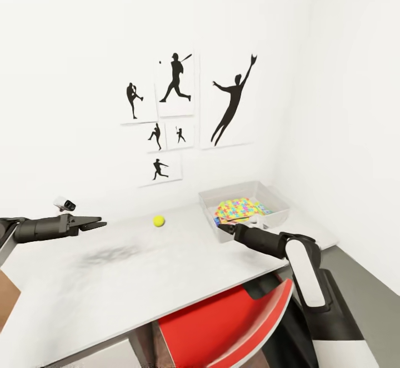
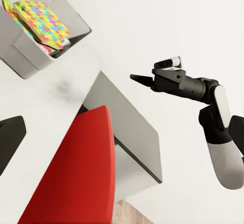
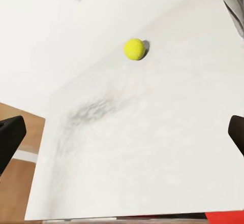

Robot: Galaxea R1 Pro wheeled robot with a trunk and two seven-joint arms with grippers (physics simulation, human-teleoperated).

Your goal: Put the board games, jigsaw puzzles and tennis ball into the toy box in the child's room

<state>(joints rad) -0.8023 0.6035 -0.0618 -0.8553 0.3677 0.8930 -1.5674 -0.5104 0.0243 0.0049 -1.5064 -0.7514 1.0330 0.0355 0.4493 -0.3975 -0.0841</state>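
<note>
Head view puts the tennis ball (image 1: pixel 159 221) on the table (image 1: pixel 139 279), between the two grippers and apart from both. It lies ahead of the left gripper (image 1: pixel 94 224), off toward the toy box (image 1: pixel 244 210), and it looks somewhat nearer that gripper than the right gripper (image 1: pixel 226 227), which hangs by the box's near wall. Both grippers carry nothing; the left fingers are spread wide open. Jigsaw sheets (image 1: pixel 239 210) already lie inside the box. Right wrist view shows the ball (image 3: pixel 134 49) well ahead, with the fingertips (image 3: pixel 10 137) spread wide. Left wrist view shows the box (image 2: pixel 35 31) and a red chair (image 2: pixel 76 178).
</note>
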